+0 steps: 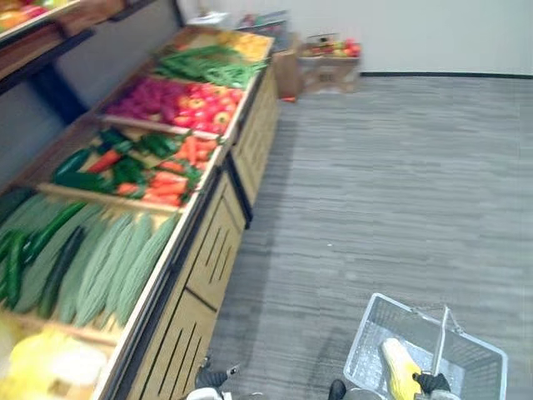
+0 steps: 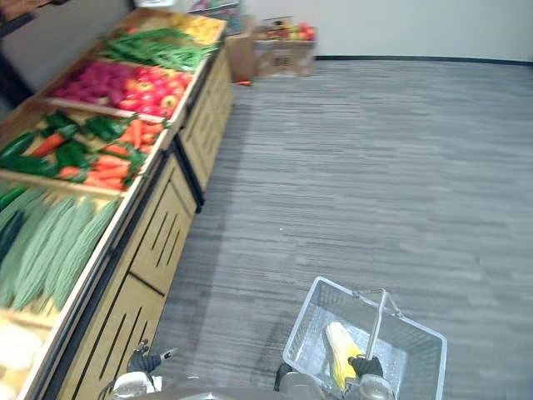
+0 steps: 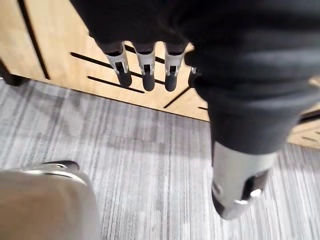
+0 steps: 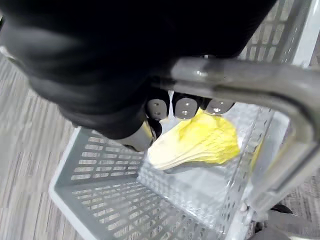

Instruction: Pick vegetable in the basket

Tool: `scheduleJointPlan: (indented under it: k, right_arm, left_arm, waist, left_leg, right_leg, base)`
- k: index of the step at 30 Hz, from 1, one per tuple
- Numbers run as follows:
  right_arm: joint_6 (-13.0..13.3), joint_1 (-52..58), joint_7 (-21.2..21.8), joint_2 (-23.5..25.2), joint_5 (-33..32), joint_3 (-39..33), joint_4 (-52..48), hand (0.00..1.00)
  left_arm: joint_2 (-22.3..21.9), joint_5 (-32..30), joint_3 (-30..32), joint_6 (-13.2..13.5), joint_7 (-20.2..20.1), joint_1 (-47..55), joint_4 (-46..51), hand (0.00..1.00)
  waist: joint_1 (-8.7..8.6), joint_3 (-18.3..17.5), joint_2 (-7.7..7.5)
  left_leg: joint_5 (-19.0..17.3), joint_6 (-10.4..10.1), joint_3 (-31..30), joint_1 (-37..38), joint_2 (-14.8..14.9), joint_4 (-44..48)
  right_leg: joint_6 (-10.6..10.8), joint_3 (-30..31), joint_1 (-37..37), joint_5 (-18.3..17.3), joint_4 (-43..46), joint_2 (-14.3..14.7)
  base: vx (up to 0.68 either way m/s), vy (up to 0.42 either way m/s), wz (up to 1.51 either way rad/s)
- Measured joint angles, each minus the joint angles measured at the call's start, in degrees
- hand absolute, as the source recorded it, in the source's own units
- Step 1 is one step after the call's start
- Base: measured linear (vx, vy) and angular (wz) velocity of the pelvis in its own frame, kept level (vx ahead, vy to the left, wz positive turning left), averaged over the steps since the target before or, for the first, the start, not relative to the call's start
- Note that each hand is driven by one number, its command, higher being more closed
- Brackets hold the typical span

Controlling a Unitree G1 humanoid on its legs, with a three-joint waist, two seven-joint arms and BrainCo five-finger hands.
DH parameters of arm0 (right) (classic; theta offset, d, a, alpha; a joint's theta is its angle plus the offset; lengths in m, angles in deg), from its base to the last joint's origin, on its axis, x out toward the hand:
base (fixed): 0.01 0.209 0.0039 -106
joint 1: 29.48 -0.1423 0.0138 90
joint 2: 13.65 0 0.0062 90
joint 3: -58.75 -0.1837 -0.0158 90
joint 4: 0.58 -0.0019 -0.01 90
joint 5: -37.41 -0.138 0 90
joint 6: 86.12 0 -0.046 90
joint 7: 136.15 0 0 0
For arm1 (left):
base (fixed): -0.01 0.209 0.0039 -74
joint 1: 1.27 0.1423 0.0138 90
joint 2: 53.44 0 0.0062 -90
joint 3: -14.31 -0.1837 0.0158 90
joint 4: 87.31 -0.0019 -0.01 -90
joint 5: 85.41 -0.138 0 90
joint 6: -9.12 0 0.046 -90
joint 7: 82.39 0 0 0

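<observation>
**Right wrist view: basket in hand, one yellow vegetable aboard**

The right wrist view shows the right hand [image 4: 172,107] with its fingers curled round the metal handle [image 4: 240,82] of the grey basket [image 4: 100,170]. The basket hangs from that grip above the carpeted floor [image 1: 400,183]. A pale yellow vegetable [image 4: 200,142], leafy and ribbed, lies on the basket's bottom just below the fingertips.

In the left wrist view, the left hand [image 3: 146,65] hangs empty. Its fingers are straight and apart and point down just in front of the slatted face of the wooden stand [image 3: 50,45].

From the head, the stand runs along the robot's left. Long green gourds [image 1: 108,267] fill the nearer compartment, and carrots [image 1: 171,183] mixed with dark green vegetables fill the next one along. The basket hangs on the robot's right side, well apart from the stand.

Likely trouble from here:

- **Knocking the stand.** The left hand sits low and close to the stand's front. If it rises straight up, it could strike the panel or the tray's lip before it clears the edge.
- **Swinging basket.** The basket hangs from one handle. A turn or lean toward the stand could make it swing and tilt, and the yellow vegetable could slide to one side.
- **Dropping a pick.** Anything picked has to cross the robot's front to reach the basket. A long gourd held near one end could droop and slip out on the way.
</observation>
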Motion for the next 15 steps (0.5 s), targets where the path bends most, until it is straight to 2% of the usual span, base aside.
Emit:
scheduleJointPlan:
  k: [2, 3, 4, 6, 8, 12, 15]
  right_arm:
    - [0.1, 0.2, 0.0, -0.4, 0.0, -0.1, -0.2, 1.00]
    - [0.3, 0.4, 0.0, -1.0, 0.0, -0.7, -0.3, 1.00]
    - [0.2, 0.4, -0.1, -1.0, 0.0, -1.1, -0.1, 1.00]
    - [0.8, 0.7, 0.0, 0.2, -0.1, -1.5, -0.1, 1.00]
    - [0.9, 0.8, -0.1, 1.3, -0.1, -2.3, -0.2, 1.00]
    - [0.9, 0.8, -0.1, 1.4, -0.2, -4.0, -0.3, 1.00]
    - [0.9, 0.8, -0.4, 2.3, -0.7, -5.7, -1.5, 1.00]
  left_arm:
    - [0.0, -0.1, 0.5, 0.1, 0.0, 0.1, -0.1, 0.00]
    - [-0.4, -0.3, 0.8, -0.1, 0.0, 0.3, -0.7, 0.00]
    - [-0.4, -0.5, 1.3, -0.2, -0.1, 0.4, -1.4, 0.00]
    - [0.1, -0.5, 1.9, -0.2, 0.2, 0.5, -2.0, 0.00]
    - [1.3, -0.6, 1.7, -0.2, 0.1, 1.6, -2.3, 0.00]
    - [1.8, -0.8, -0.5, -0.2, 0.0, 1.6, -2.4, 0.00]
    - [2.0, -2.7, -2.5, -0.2, -0.3, 1.9, -2.8, 0.00]
  waist:
    - [0.05, 0.0, 0.85]
    - [0.12, -0.1, 2.63]
    - [0.30, -0.2, 3.22]
    - [0.35, -0.2, 1.57]
    - [0.83, -0.7, -0.11]
    - [0.94, -0.8, -0.41]
    - [1.67, -0.6, -0.11]
  left_leg:
    - [1.0, 0.1, -3.6, -1.8, 0.3, -4.0]
    - [3.3, 0.0, -5.1, -2.1, 1.4, -7.3]
    - [1.9, -0.3, -4.0, -1.9, 1.4, -7.5]
    - [0.7, 0.8, -1.9, -1.9, -0.2, -7.4]
    - [0.1, 2.4, 0.5, -0.6, -3.1, -8.4]
    - [-1.1, 4.7, 0.9, 1.5, -6.1, -9.1]
    - [-2.4, 6.0, 2.5, 5.2, -5.9, -8.7]
  right_leg:
    - [0.9, 3.6, -1.0, 0.5, -0.3, 0.6]
    - [1.8, 5.4, -1.5, 1.0, -0.7, 1.7]
    - [2.8, 7.1, -1.4, 1.5, -1.2, 1.4]
    - [4.6, 7.8, -1.3, 2.7, -2.5, -0.7]
    - [5.6, 9.8, -1.4, 3.1, -3.2, -3.7]
    - [8.3, 9.9, -1.6, 0.3, 0.9, -6.4]
    - [8.5, 10.3, -7.5, -1.1, 19.2, -6.3]
  base:
    - [0.06, 0.231, -1.12]
    - [0.10, 0.281, -0.98]
    - [0.12, 0.288, -0.84]
    - [0.14, 0.279, -0.50]
    - [0.19, 0.336, -0.41]
    - [0.19, 0.217, -0.02]
    - [0.14, 0.115, -0.14]
